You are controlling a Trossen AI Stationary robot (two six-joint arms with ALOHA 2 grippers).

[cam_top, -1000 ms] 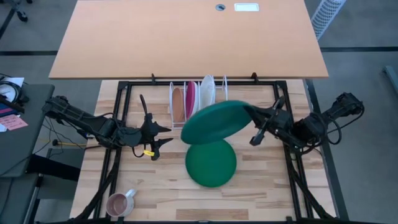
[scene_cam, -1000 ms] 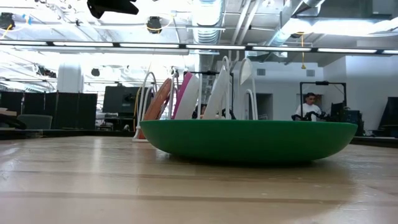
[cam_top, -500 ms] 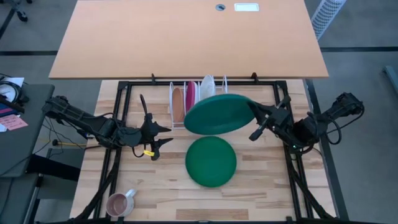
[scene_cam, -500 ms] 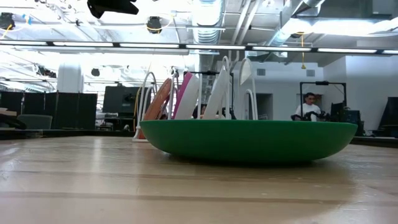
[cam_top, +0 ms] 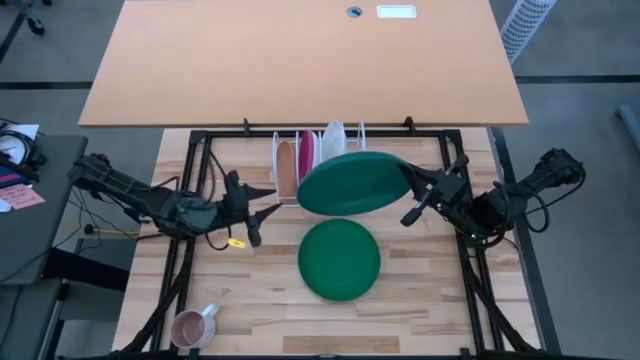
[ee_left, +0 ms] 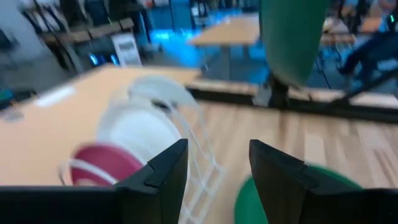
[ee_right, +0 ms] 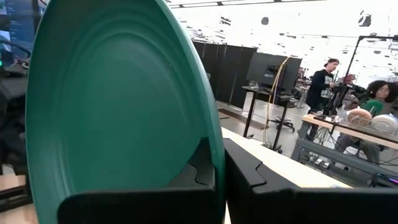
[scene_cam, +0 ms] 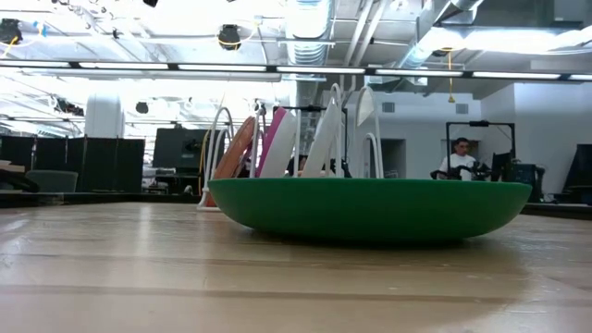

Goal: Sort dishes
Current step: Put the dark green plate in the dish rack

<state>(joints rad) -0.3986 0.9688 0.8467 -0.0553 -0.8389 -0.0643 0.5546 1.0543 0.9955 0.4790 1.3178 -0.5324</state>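
Note:
My right gripper (cam_top: 408, 184) is shut on a dark green plate (cam_top: 350, 183), held in the air just in front of the white wire rack (cam_top: 320, 150). The rack holds an orange-brown plate (cam_top: 286, 165), a magenta plate (cam_top: 306, 158) and a white plate (cam_top: 333, 140), all standing on edge. A second dark green plate (cam_top: 340, 260) lies flat on the table; it also shows in the low view (scene_cam: 370, 208). My left gripper (cam_top: 262, 213) is open and empty, left of both green plates; its fingers show apart in the left wrist view (ee_left: 217, 180). My right gripper pinches the lifted plate's rim (ee_right: 216, 163) between its two fingers, one finger (ee_right: 193, 171) on the hollow face and one (ee_right: 249, 177) on the back. The fingers come from the table's right side. The plate is lifted clear and tilted.
A small pink mug (cam_top: 192, 325) stands near the table's front left corner. A large brown tabletop (cam_top: 300, 60) lies beyond the far edge. People show in the room behind in the right wrist view (ee_right: 323, 78).
My right gripper has carried the green plate toward the table's far edge, close to the rack, then held still; the plate stays lifted and tilted. My left gripper has turned a little and shifted slightly, staying open.

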